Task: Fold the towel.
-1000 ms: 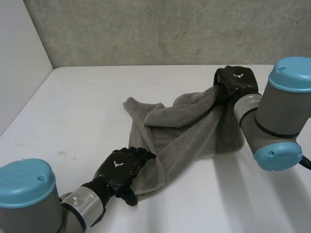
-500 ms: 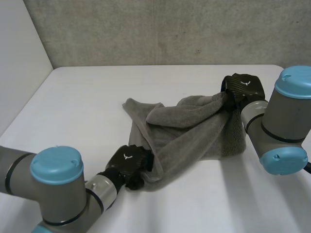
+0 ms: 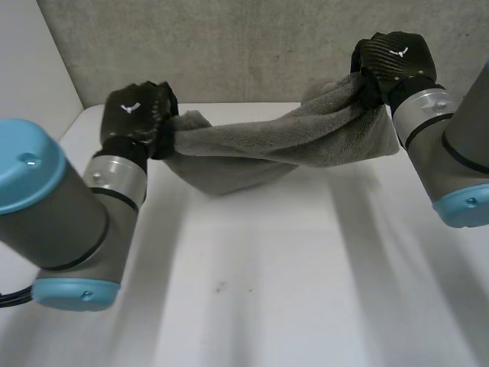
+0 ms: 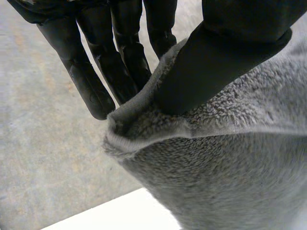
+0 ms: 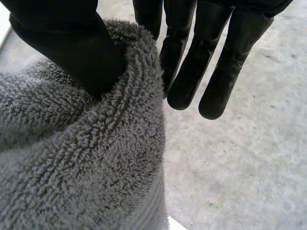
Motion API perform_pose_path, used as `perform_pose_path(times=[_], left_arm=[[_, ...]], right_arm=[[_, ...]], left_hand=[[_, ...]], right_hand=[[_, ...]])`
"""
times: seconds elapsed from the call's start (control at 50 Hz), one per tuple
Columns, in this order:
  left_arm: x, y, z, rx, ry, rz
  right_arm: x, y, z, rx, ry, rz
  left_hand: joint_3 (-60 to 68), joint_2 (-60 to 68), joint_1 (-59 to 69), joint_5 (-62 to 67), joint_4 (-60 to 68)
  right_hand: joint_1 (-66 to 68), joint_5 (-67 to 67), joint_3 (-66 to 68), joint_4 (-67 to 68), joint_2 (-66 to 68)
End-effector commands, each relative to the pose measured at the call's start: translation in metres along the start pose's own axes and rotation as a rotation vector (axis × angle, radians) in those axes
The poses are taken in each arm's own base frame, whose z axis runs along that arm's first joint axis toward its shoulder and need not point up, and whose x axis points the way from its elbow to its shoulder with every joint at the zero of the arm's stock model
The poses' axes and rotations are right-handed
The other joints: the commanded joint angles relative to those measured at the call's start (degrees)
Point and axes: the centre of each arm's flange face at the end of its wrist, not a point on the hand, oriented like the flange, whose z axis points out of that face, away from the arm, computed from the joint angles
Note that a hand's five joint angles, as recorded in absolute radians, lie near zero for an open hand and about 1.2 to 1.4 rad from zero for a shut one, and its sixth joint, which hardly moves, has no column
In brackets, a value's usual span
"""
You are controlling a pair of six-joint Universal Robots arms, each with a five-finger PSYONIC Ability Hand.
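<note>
Towel [image 3: 275,141] now hangs off the table [image 3: 260,283], strung between both hands along the far side. 1 s back it lay bunched on the surface; 0.5 s back it was only starting to draw taut.

Left hand [image 3: 137,115] has travelled from roughly 7 o'clock up to 10 o'clock. Right hand [image 3: 393,61] has risen at about 2 o'clock.

Left wrist view: thumb [image 4: 225,52] presses a hemmed edge against fairly straight fingers [image 4: 91,81], a firm pinch. Right wrist view: same pinch, thumb on a bunched edge with the fingers behind it.

Towel is roped and twisted between the 2 grips, with a belly sagging nearer the left hand. Cannot tell whether that belly brushes the table.

Judgement: the lift has pulled the crumple out lengthwise but has not spread the towel. No fold made yet. It likely needs opening out flat first.
</note>
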Motion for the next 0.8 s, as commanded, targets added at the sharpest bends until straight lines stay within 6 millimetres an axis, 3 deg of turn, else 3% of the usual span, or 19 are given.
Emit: perform_pose_path(times=[0.02,0.14,0.26,0.32,0.36,0.38,0.4,0.42,0.44,0.46,0.56,0.58,0.6,0.62,0.64,0.66,0.74,0.78,0.8], left_arm=[[-0.010,-0.016,-0.037,-0.030,-0.001,-0.106],[-0.016,-0.026,-0.064,-0.063,-0.006,-0.108],[-0.019,-0.019,-0.069,-0.091,-0.013,-0.149],[-0.020,-0.012,-0.067,-0.113,-0.023,-0.190],[-0.020,-0.001,-0.063,-0.147,-0.030,-0.204],[-0.020,0.016,-0.058,-0.197,-0.039,-0.212],[-0.020,0.032,-0.052,-0.244,-0.053,-0.221],[-0.020,0.033,-0.052,-0.244,-0.053,-0.221],[-0.021,0.047,-0.047,-0.284,-0.066,-0.230],[-0.021,0.061,-0.041,-0.319,-0.077,-0.241],[-0.018,0.101,-0.023,-0.404,-0.101,-0.263],[-0.018,0.101,-0.023,-0.404,-0.101,-0.263],[-0.017,0.109,-0.016,-0.415,-0.109,-0.274],[-0.017,0.114,-0.010,-0.415,-0.116,-0.284],[-0.017,0.114,-0.010,-0.415,-0.116,-0.284],[-0.017,0.115,-0.004,-0.405,-0.119,-0.295],[-0.023,0.111,0.006,-0.379,-0.137,-0.306],[-0.033,0.101,0.012,-0.349,-0.158,-0.309],[-0.033,0.101,0.012,-0.349,-0.158,-0.309]], right_arm=[[-0.007,-0.005,-0.034,-0.180,-0.150,-0.268],[-0.002,-0.012,-0.048,-0.243,-0.183,-0.369],[-0.002,-0.020,-0.049,-0.226,-0.182,-0.381],[-0.006,-0.006,-0.043,-0.257,-0.199,-0.377],[-0.016,0.022,-0.031,-0.310,-0.234,-0.371],[-0.016,0.022,-0.031,-0.311,-0.234,-0.371],[-0.019,0.038,-0.024,-0.343,-0.245,-0.368],[-0.025,0.054,-0.018,-0.372,-0.263,-0.364],[-0.025,0.055,-0.018,-0.372,-0.263,-0.364],[-0.032,0.071,-0.013,-0.396,-0.284,-0.361],[-0.048,0.104,0.008,-0.407,-0.288,-0.361],[-0.048,0.113,0.015,-0.403,-0.266,-0.366],[-0.048,0.113,0.015,-0.403,-0.265,-0.366],[-0.047,0.117,0.021,-0.391,-0.233,-0.370],[-0.047,0.117,0.021,-0.391,-0.233,-0.370],[-0.044,0.116,0.026,-0.369,-0.193,-0.371],[-0.029,0.094,0.032,-0.293,-0.094,-0.317],[-0.023,0.081,0.028,-0.271,-0.081,-0.279],[-0.023,0.081,0.028,-0.271,-0.081,-0.279]], left_hand=[[10.38,10.28,12.85,11.09,10.32],[10.38,10.28,12.85,11.09,10.32],[10.38,10.28,12.85,11.09,10.32],[10.38,10.28,12.85,11.09,10.32],[10.38,10.28,12.85,11.09,10.32],[10.38,10.28,12.85,11.09,10.32],[10.38,10.28,12.85,11.09,10.32],[10.38,10.28,12.85,11.09,10.32],[10.38,10.28,12.85,11.09,10.32],[10.38,10.28,12.85,11.09,10.32],[10.38,10.28,12.85,11.09,10.32],[10.38,10.28,12.85,11.09,10.32],[10.38,10.28,12.85,11.09,10.32],[10.24,10.14,12.71,10.95,10.18],[10.24,10.13,12.71,10.95,10.18],[5.74,5.64,8.21,6.45,5.68],[-12.64,-12.74,-10.17,-11.93,-12.70],[-35.42,-35.52,-32.95,-34.71,-35.48],[-35.52,-35.62,-33.05,-34.81,-35.58]], right_hand=[[1.61,13.90,11.88,11.67,11.64],[1.61,13.90,11.88,11.67,11.64],[1.61,13.90,11.88,11.67,11.64],[1.61,13.90,11.88,11.67,11.64],[1.61,13.90,11.88,11.67,11.64],[1.61,13.90,11.88,11.67,11.64],[1.61,13.90,11.88,11.67,11.64],[1.61,13.90,11.88,11.67,11.64],[1.61,13.90,11.88,11.67,11.64],[1.61,13.90,11.88,11.67,11.64],[1.61,13.90,11.88,11.67,11.64],[-17.98,-5.69,-7.71,-7.92,-7.95],[-18.17,-5.89,-7.91,-8.12,-8.15],[-48.98,-36.70,-38.72,-38.93,-38.96],[-49.29,-37.01,-39.03,-39.24,-39.27],[-68.39,-56.10,-58.12,-58.33,-58.36],[-68.39,-56.10,-58.12,-58.33,-58.36],[-68.39,-56.10,-58.12,-58.33,-58.36],[-68.39,-56.10,-58.12,-58.33,-58.36]])
